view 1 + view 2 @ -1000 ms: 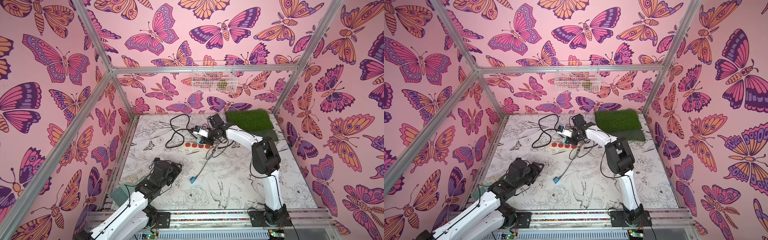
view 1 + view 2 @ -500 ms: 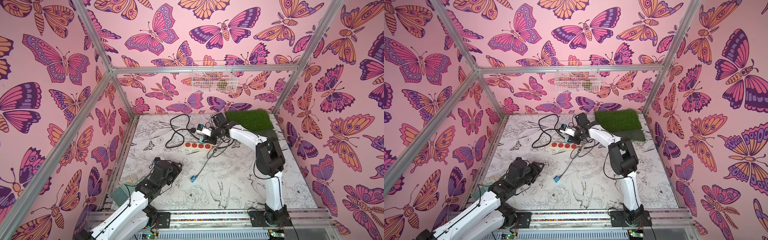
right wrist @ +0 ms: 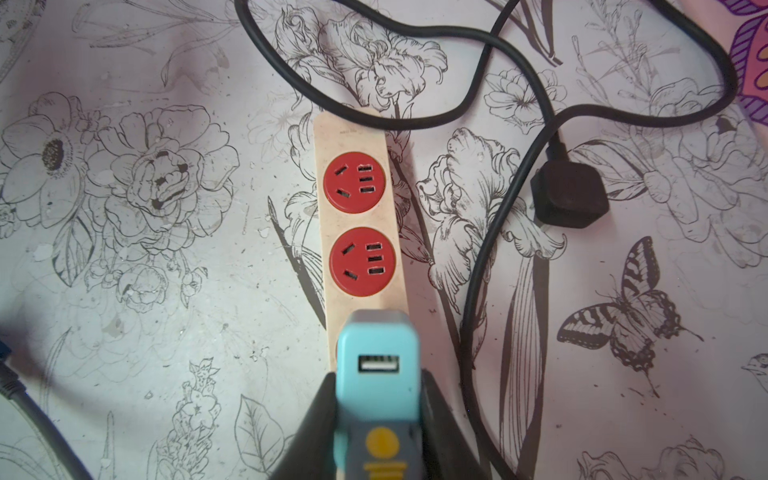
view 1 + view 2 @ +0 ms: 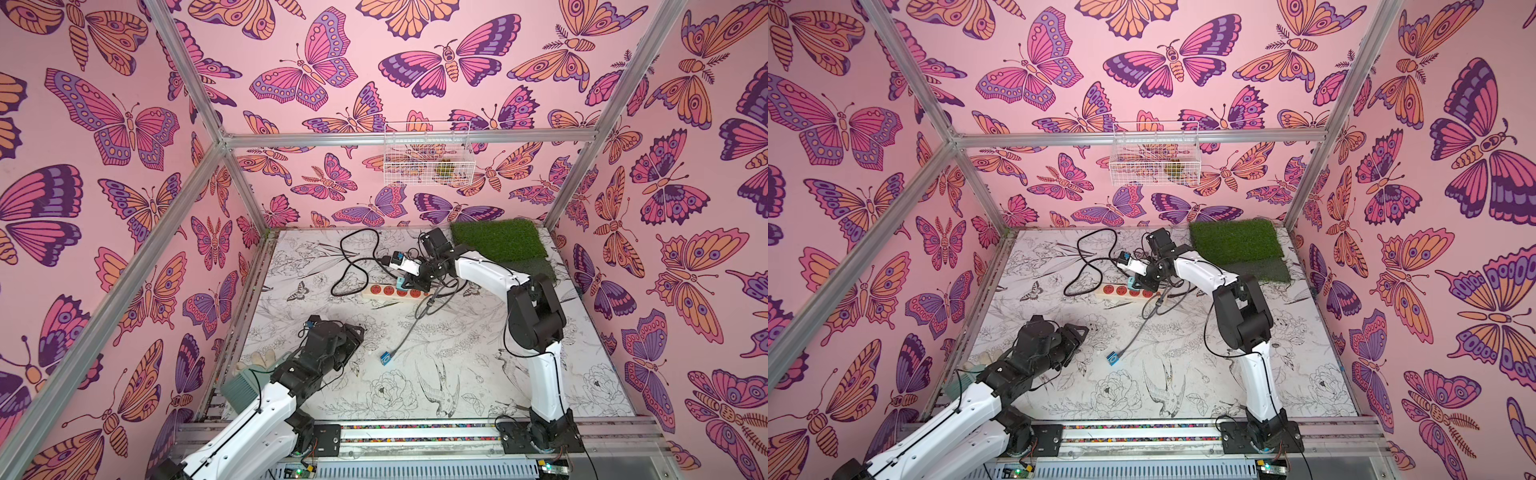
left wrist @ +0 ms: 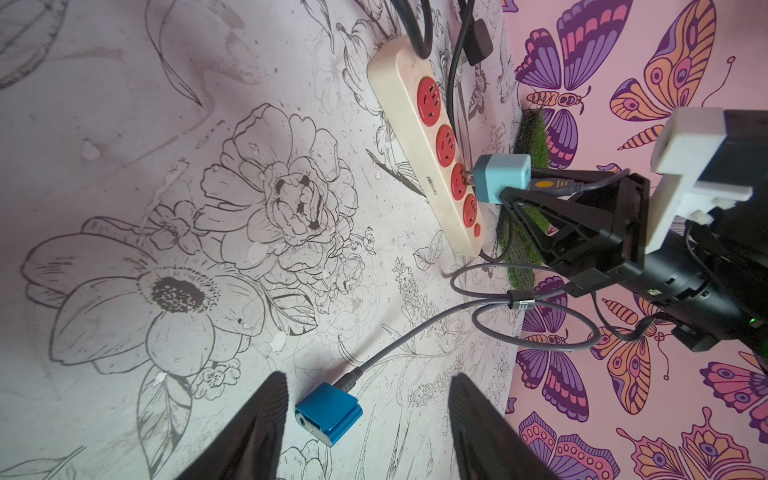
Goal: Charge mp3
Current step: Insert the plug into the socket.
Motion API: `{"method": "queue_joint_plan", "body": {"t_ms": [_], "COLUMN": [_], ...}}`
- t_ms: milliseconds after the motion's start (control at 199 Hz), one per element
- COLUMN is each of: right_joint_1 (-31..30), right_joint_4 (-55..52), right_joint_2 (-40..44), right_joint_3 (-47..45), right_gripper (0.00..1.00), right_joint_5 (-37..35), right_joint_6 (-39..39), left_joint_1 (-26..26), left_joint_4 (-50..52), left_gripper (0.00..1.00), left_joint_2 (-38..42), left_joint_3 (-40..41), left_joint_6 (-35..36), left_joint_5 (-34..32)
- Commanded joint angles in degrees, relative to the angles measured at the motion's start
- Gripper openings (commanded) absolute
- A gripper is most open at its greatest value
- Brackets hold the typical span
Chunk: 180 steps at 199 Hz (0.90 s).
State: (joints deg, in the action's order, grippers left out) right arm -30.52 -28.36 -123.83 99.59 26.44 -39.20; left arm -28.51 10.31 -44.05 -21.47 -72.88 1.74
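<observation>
On the flower-printed table (image 4: 457, 374), near its middle, the mp3 (image 4: 385, 358) is found lying flat, well apart from the power strip (image 4: 388, 293) set toward the back wall. A grey cable (image 5: 352, 376) is seen plugged into one edge of the mp3 and is traced in loose loops up to the charger cube (image 5: 500, 176).

The left gripper (image 5: 368, 378) is held low near the mp3, its fingers (image 5: 257, 428) spread apart and nothing gripped. In the left wrist view the mp3 is framed between them, nearer one finger, and no contact is seen.

The right gripper (image 3: 378, 376) is clamped on the charger cube, one finger pressed against each side face. The cube is held at one of the strip's red sockets, with two free sockets on one side of it and one on the other. Its prongs are seen in the left wrist view reaching into that socket, a short length of metal being exposed. An empty USB port is noted on the cube in the right wrist view.

A black power cord (image 3: 478, 249) is laid in curves beside the strip, and a black plug (image 3: 569, 199) is lying loose on the table. An artificial grass mat (image 4: 498, 239) is placed in the far right corner.
</observation>
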Motion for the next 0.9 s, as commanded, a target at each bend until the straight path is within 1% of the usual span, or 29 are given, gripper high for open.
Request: {"method": "queue_joint_plan", "body": {"t_ms": [0,466,657,847,897], "right_joint_1": [-0.3,0.03,-0.72,-1.38,-1.89], "right_joint_4": [-1.79,-3.19,-5.37,-10.54,-11.4], "right_joint_2": [-1.5,-2.0,-3.08,-5.62,-5.88], "right_joint_3": [1.83,2.1,2.65,5.83,5.96], "right_gripper": [0.0,0.0,0.0,0.0,0.0], "right_joint_5": [0.21,-2.56,-1.01,-4.94,-7.87], "right_joint_6": [-1.05,-2.64,-3.83,-5.78,-6.9], "left_joint_1": [0.39,0.65,0.74,0.74,0.74], "left_joint_4": [-0.37,-0.46,-0.84,-0.81,-0.76], "left_gripper": [0.64,0.64,0.63,0.63,0.63], "left_joint_2": [0.09,0.13,0.1,0.41,0.53], "left_joint_3": [1.26,1.61,1.87,2.05,2.05], "left_joint_6": [0.53,0.38,0.2,0.26,0.3], "left_joint_5": [0.02,0.11,0.18,0.37,0.29]}}
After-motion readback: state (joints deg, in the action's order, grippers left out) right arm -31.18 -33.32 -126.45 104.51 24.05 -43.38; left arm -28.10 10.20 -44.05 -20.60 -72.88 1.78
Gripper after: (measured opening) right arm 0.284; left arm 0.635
